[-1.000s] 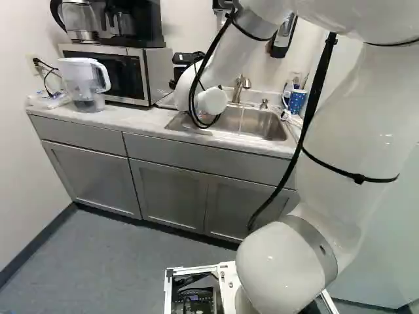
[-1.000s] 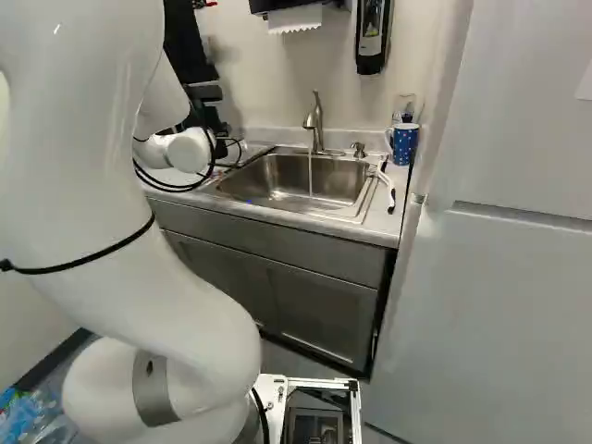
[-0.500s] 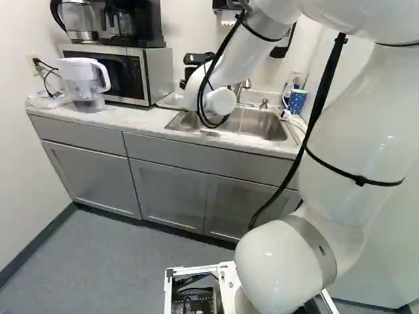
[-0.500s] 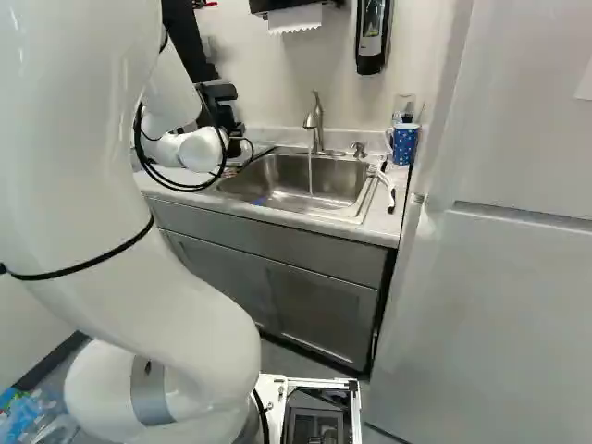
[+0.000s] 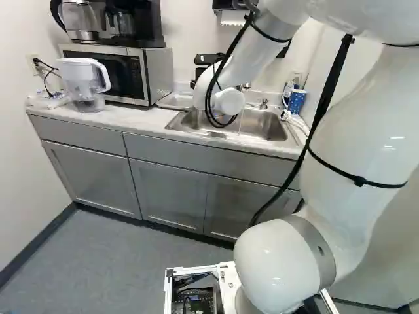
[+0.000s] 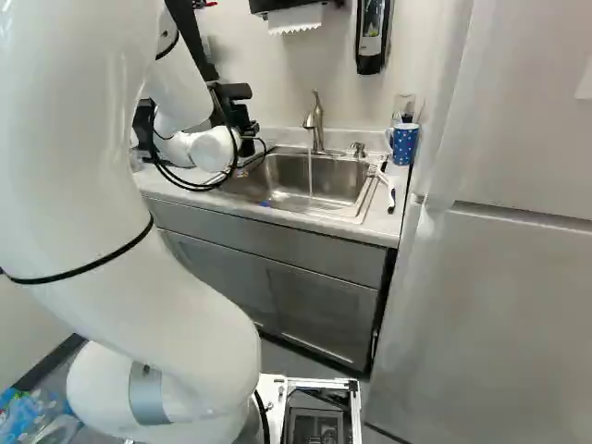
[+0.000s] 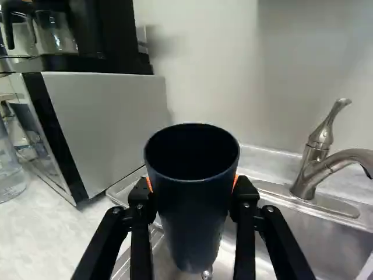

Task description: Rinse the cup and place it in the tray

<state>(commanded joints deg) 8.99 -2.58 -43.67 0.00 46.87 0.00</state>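
Claw [image 6: 242, 117]: parted just a cup's width, orange pads [image 7: 235, 182] pressing in from both sides!
Cup [image 7: 191, 216]: right there between the fingers, dark, open mouth up.
Tap [image 7: 315, 160]: ahead of the claw and off to one side, apart from the cup.
Water [image 6: 310, 176]: streaming down from the tap, look!
Microwave [image 7: 116, 122]: ahead too, opposite side from the tap.

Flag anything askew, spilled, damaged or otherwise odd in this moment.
Nothing looks spilled, and the cup shows no damage. In the right base view, the brush lies askew by the sink, untidy at most. A small blue patch shows at the sink's near edge; I can't tell what it is. The running water suits rinsing.
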